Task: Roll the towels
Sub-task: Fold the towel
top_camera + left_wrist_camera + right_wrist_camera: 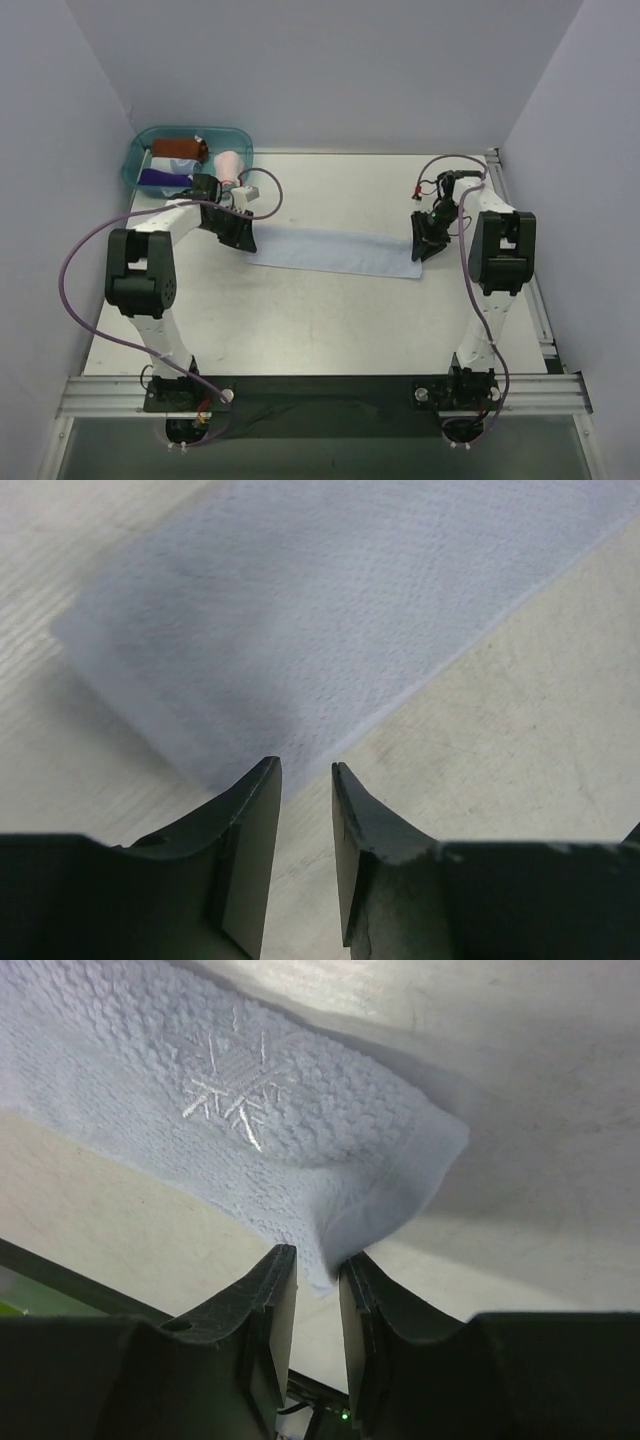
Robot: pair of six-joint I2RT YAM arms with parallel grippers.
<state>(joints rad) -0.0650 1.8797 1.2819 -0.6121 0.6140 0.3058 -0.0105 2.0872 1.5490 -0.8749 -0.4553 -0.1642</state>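
The teal tub (134,160), beyond the left claw (306,770), holds a rust roll (180,148), a purple-and-white roll (160,178) and the pale pink towel (231,165), rolled. The light blue towel (330,250), bearing an embroidered snowflake (232,1085), is spread between the claws. The left claw is slightly parted and empty at its edge. The right claw (318,1255) is slightly parted and empty at its corner.

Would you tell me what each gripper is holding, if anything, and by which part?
The right gripper holds nothing; its jaws stand slightly apart at the light blue towel's corner. The left gripper holds nothing; its jaws stand apart at the towel's edge.
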